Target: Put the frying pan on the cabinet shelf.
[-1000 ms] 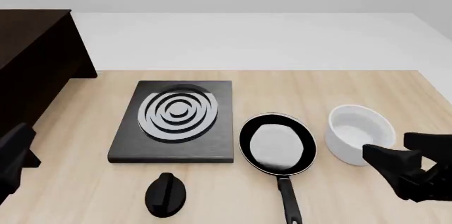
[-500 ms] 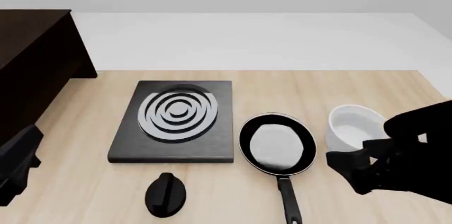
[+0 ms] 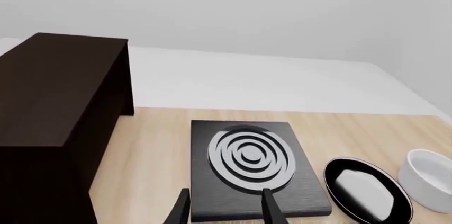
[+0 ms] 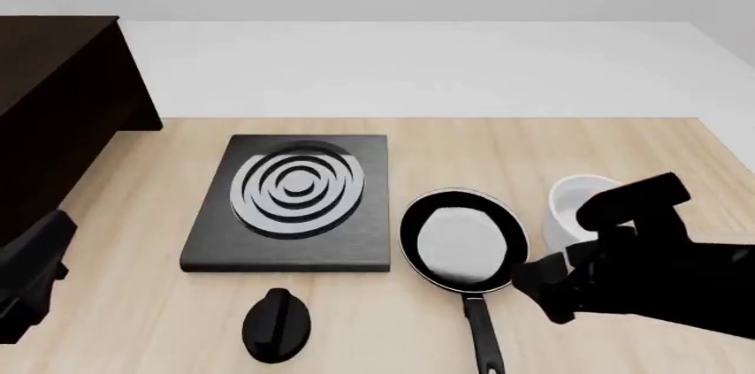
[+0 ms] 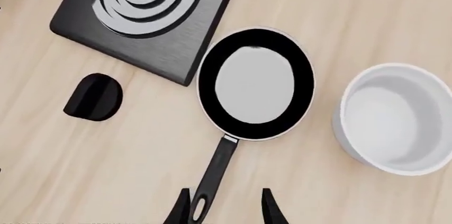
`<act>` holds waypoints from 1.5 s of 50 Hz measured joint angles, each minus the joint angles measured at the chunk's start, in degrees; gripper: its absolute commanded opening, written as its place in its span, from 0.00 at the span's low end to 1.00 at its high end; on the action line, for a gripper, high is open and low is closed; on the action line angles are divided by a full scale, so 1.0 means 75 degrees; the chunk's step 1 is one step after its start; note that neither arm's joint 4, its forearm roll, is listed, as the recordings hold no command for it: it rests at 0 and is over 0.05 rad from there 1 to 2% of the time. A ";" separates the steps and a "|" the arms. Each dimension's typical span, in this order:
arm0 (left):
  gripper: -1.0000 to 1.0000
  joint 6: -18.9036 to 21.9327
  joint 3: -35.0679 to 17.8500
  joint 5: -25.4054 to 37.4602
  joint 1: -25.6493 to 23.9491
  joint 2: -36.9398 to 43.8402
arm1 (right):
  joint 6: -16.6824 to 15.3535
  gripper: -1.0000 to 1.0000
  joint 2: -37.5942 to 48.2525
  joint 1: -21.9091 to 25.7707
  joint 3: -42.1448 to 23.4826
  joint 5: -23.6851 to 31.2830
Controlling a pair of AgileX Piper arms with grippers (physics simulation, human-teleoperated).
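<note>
The round black frying pan (image 5: 255, 83) with its smooth grey middle sits on the wooden table (image 4: 567, 153), between the hob plate (image 4: 295, 203) and white bowl (image 4: 575, 208). My right gripper (image 5: 224, 209) is open above and to the right of its thin handle. My left gripper (image 3: 224, 211) is open, partly cut off.

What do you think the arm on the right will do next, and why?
Probably lower the right gripper to the left and close on the frying pan handle. In the right wrist view its open fingers are still above the handle, which lies by the left finger, and the pan sits untouched on the table, beside the white bowl.
</note>
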 measured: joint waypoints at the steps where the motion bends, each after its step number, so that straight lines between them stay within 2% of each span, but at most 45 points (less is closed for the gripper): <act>1: 1.00 0.0000 0.0002 0.0000 -0.0002 0.0002 | -0.0003 1.00 0.0044 0.0013 0.0002 -0.0016; 15: 1.00 0.0013 0.0018 0.0012 -0.0064 0.0016 | 0.0024 1.00 0.0720 0.0232 0.0058 -0.0329; 34: 1.00 0.0019 0.0117 -0.0042 -0.0145 0.0057 | 0.0324 1.00 0.1372 0.0543 0.0462 -0.0926; 75: 1.00 0.0030 0.0330 -0.0187 -0.0236 0.0141 | 0.0656 1.00 0.2413 0.0761 0.1502 -0.2415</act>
